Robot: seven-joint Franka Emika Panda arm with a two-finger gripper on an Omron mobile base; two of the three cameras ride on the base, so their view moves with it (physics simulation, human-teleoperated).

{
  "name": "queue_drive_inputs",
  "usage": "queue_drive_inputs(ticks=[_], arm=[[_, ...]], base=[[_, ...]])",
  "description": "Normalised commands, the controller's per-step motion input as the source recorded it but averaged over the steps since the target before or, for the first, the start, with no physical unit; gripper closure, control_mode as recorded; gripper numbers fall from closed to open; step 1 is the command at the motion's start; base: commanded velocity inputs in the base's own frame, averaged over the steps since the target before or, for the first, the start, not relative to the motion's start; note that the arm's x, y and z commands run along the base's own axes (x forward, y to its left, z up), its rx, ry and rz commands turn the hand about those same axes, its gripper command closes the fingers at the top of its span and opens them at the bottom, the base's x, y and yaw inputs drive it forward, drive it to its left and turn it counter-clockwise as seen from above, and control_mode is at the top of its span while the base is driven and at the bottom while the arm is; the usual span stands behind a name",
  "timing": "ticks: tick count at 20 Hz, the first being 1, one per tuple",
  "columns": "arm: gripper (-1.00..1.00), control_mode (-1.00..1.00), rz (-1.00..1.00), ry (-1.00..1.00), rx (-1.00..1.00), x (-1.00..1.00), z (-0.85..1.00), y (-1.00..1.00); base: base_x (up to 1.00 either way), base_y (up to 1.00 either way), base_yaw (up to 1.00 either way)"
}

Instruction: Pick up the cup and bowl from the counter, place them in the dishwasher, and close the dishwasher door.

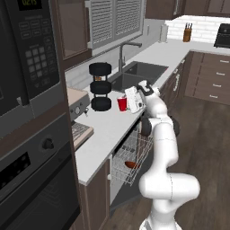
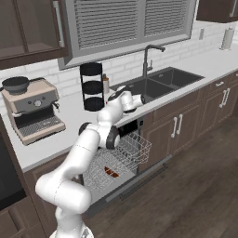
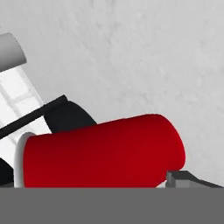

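Observation:
The red cup stands upright on the light counter, just in front of the stacked black discs. My gripper is level with the cup, right beside it on the sink side. In the hand view the cup lies across the lower frame, rim to the left, very close. One dark fingertip shows by its base and the other is hidden; the gripper looks open. The reddish-brown bowl rests in the dishwasher's pulled-out white wire rack. The dishwasher door hangs open, folded down.
A black stand of stacked discs rises just behind the cup. The sink and its faucet lie to the right, a coffee machine to the left. The black oven stands at the counter's near end.

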Motion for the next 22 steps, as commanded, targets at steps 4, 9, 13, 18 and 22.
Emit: queue_drive_inputs(ticks=[4, 9, 13, 18, 22], arm=[[1.0, -1.0, 0.0, 0.01, -0.01, -0.08, -0.12, 0.0], [1.0, -1.0, 0.0, -0.07, 0.0, -0.71, 0.04, 0.0], [1.0, -1.0, 0.0, -0.14, 0.01, -1.0, 0.03, -0.04], [1.0, -1.0, 0.0, -0.14, 0.11, -1.0, 0.03, -0.19], [1.0, -1.0, 0.0, -0.13, 0.17, -1.0, -0.07, -0.33]], base=[[0.0, 0.0, 0.0], [0.0, 0.0, 0.0], [0.0, 0.0, 0.0], [0.0, 0.0, 0.0], [0.0, 0.0, 0.0]])
